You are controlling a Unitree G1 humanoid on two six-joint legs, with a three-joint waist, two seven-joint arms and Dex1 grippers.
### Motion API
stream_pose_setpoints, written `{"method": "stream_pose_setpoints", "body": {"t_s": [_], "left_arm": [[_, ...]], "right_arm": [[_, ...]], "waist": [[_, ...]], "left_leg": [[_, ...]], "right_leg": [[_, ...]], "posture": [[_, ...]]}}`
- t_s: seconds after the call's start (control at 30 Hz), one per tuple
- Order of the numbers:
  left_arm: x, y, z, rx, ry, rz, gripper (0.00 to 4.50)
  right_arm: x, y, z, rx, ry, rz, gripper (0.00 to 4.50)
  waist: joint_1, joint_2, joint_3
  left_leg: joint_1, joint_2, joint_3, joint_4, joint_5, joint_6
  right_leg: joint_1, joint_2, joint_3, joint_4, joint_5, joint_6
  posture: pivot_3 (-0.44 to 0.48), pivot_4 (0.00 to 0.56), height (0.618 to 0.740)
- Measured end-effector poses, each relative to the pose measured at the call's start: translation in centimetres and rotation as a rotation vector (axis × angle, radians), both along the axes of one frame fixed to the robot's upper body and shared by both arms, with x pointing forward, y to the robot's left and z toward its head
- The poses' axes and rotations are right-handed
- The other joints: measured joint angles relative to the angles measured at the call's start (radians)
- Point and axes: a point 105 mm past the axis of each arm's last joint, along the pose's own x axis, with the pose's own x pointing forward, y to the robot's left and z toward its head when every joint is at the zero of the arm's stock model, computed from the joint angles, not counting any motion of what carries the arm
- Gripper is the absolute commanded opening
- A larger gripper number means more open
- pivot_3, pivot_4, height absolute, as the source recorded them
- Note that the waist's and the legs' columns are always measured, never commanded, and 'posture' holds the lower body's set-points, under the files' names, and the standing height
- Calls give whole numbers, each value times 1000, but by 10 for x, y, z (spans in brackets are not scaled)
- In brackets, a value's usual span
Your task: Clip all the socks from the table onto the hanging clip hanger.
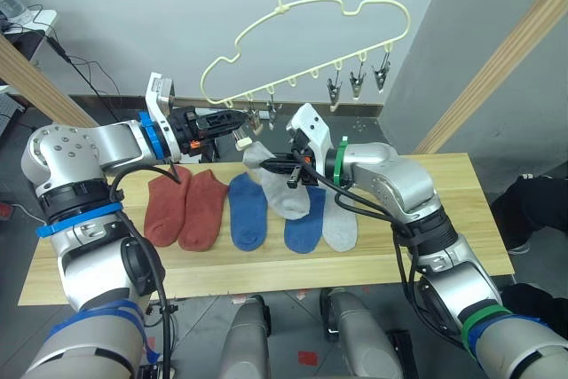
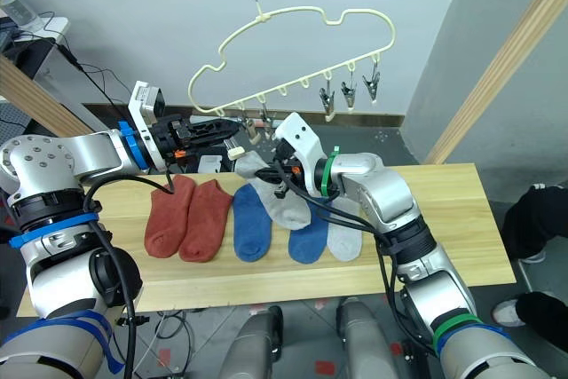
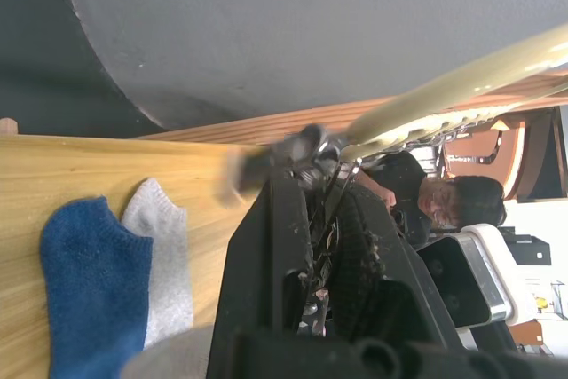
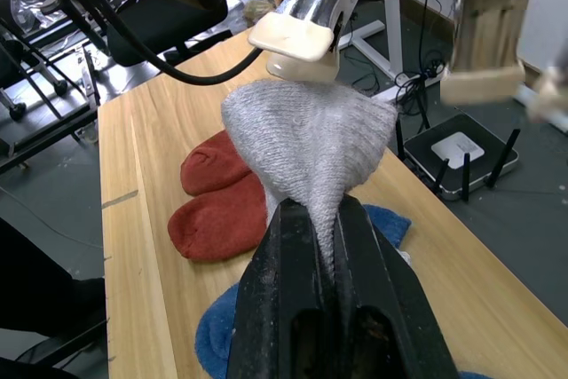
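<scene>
A light grey sock (image 1: 271,177) is held up off the table (image 1: 461,219) by the right gripper (image 1: 293,169), whose black fingers are pinched tight on a fold of its fabric (the right wrist view shows the cloth bunched between them). The sock's open end is lifted toward a pale clip pad (image 4: 293,35) just above it. The left gripper (image 1: 232,122) is extended from the left toward the leftmost clips (image 1: 264,115) of the pale-yellow clip hanger (image 1: 293,37), which is hung by its hook above the far edge of the table; its fingers are pressed together on one of those clips. Three more metal clips (image 1: 357,83) are seen hanging free along the hanger's right side. Five socks are laid in a row on the table: two rust-red (image 1: 185,208) at the left, a blue one (image 1: 248,211) beside them, then a second blue (image 1: 306,222), partly under the raised sock, and a second grey.
</scene>
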Motion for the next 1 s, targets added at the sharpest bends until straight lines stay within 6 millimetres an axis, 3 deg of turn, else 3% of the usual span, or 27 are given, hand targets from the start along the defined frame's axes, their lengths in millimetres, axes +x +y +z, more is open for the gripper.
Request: {"method": "stream_pose_setpoints", "body": {"t_s": [0.97,1.0], "left_arm": [[0,1,0,29,-67,17,215],[0,2,0,30,-75,19,565]], "right_arm": [[2,16,12,21,-21,-20,20],[2,16,12,20,-21,-21,3]], "waist": [[0,0,0],[1,0,0]], "left_leg": [[-1,0,0,0,1,-2],[-1,0,0,0,1,-2]], "right_leg": [[-1,0,0,0,0,0],[-1,0,0,0,0,0]], "posture": [[-23,334,740],[-23,334,740]]}}
